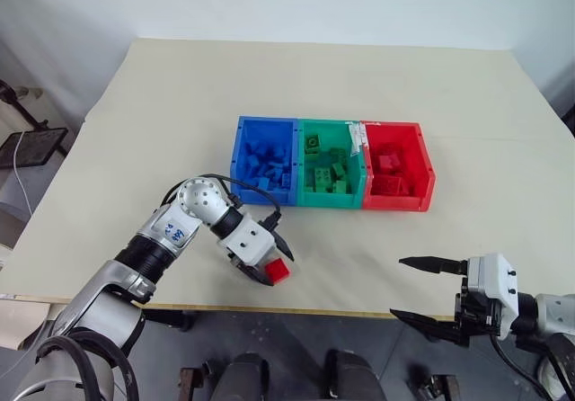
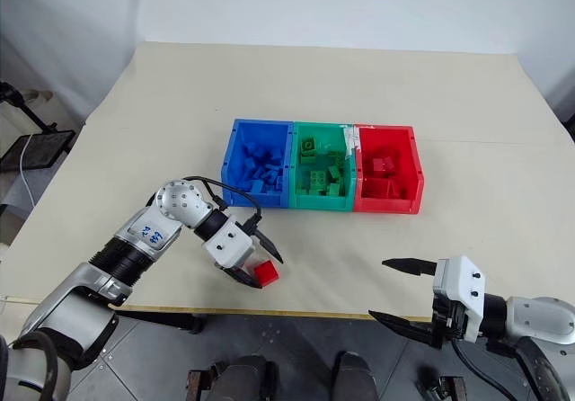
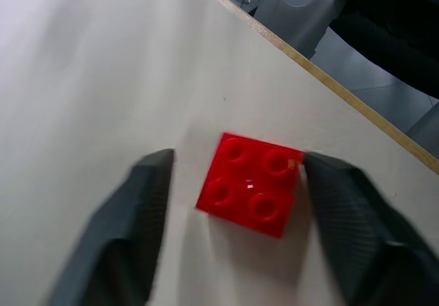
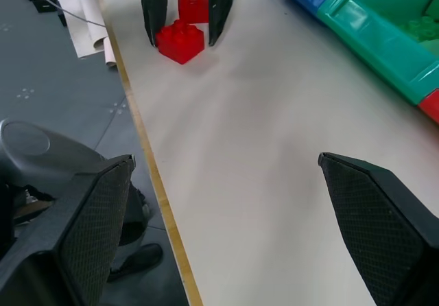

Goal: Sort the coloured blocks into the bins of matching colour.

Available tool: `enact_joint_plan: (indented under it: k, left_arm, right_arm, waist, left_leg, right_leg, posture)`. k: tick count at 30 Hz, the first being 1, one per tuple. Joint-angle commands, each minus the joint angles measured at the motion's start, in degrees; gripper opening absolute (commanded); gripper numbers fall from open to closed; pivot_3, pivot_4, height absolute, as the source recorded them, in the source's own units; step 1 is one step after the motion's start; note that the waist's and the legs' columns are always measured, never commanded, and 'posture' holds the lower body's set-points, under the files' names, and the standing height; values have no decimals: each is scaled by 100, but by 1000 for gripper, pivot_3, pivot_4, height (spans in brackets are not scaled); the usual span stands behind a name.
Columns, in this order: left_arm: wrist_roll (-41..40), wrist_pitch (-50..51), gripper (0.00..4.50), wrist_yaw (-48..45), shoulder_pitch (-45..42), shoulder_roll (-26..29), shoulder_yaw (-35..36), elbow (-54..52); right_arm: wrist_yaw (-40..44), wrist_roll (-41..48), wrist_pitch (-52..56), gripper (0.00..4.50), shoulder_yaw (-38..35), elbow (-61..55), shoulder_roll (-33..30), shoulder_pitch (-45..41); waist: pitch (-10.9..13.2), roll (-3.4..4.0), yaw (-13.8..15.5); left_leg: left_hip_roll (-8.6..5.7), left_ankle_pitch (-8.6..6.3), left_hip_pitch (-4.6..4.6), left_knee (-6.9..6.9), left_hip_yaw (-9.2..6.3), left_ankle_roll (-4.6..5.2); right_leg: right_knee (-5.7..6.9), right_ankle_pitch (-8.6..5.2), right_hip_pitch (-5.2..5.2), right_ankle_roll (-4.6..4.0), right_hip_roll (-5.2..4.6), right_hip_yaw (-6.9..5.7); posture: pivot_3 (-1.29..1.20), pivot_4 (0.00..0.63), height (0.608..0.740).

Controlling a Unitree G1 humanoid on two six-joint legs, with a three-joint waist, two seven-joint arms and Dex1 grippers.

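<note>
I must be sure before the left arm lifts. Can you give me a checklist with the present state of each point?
1. Small red studded plastic brick between the left gripper's fingers: ok.
2. Both fingers touching the brick: not ok, one side shows a gap.
3. Brick lying flat on the beige table: ok.
4. Red rectangular plastic bin open, with room: ok.
5. Right gripper open, away from the path: ok.

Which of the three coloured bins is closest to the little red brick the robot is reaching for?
The blue bin, at the left end of the row. The red brick lies near the table's front edge between the left gripper's fingers, and its matching red bin stands farthest away.
</note>
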Motion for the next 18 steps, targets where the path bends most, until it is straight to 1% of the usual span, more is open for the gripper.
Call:
enact_joint_plan:
  k: [1,2,3,5,7,11,13,15,16,17,18]
  left_arm:
    - [-102,-137,1753,-511,-49,-20,99,38]
    - [-118,-119,1489,-509,-57,-26,110,48]
    - [-182,-29,1475,-511,-70,-42,143,34]
    - [-590,643,1475,-411,-89,-128,369,-173]
    - [-1242,1593,1475,-122,-214,-291,797,-424]
    - [-2080,3267,1475,477,-662,-653,1604,-471]
    - [-1933,3391,1475,814,-985,-951,1772,-116]
    - [-1419,3221,1475,1682,-1529,-1631,1766,707]
    - [-1233,3116,1475,1972,-1709,-1887,1766,1012]
    - [-812,2870,1475,2410,-2026,-2267,1591,1573]
    - [-509,2669,1475,2666,-2239,-2516,1483,1978]
  right_arm:
    - [-34,57,-102,4500,-102,-233,41,47]
    - [-49,58,-102,4500,-120,-235,47,57]
    - [-91,65,-93,4500,-158,-243,64,64]
    - [-292,120,-45,4500,-315,-282,163,99]
    - [-683,205,-29,4500,-548,-377,412,120]
    - [-1361,253,-71,4500,-880,-560,914,151]
    - [-1684,111,-247,4500,-1033,-615,1135,95]
    - [-2229,-44,-380,4500,-1260,-721,1408,-28]
    - [-2376,-130,-426,4500,-1315,-736,1478,-64]
    - [-2481,-254,-376,4500,-1263,-816,1511,-1]
    - [-2533,-343,-336,4500,-1207,-872,1522,54]
  waist:
    - [0,0,8]
    - [0,0,13]
    - [0,0,17]
    - [0,0,28]
    - [0,0,36]
    - [0,-1,52]
    - [0,0,33]
    - [0,0,70]
    - [0,0,122]
    - [0,0,161]
    - [1,-3,189]
  left_leg:
    - [0,0,0,0,0,0]
    - [0,0,0,1,-1,0]
    - [0,0,2,2,-3,0]
    - [-1,0,2,2,-4,0]
    - [-1,0,0,4,-6,0]
    - [0,0,-2,9,-31,0]
    - [-1,0,3,6,-45,0]
    - [-5,0,5,6,-45,0]
    - [-8,0,6,6,-40,0]
    - [-13,0,6,9,-34,1]
    - [-16,1,4,12,-21,1]
  right_leg:
    - [0,0,0,0,0,0]
    - [0,0,1,0,0,0]
    - [0,0,4,0,0,0]
    - [-1,0,5,0,0,-1]
    - [1,0,5,0,-1,-2]
    - [4,0,5,1,-1,-3]
    - [3,1,6,1,-1,2]
    - [5,1,8,2,-1,0]
    - [0,2,12,5,-1,0]
    - [-4,5,17,10,-3,1]
    - [-11,7,22,13,-3,0]
  posture:
    - [0,150,740]
    - [0,150,740]
    - [0,150,740]
    - [0,150,740]
    - [0,150,740]
    - [0,150,740]
    - [0,150,740]
    - [0,150,740]
    - [0,150,740]
    - [0,150,740]
    - [0,150,740]
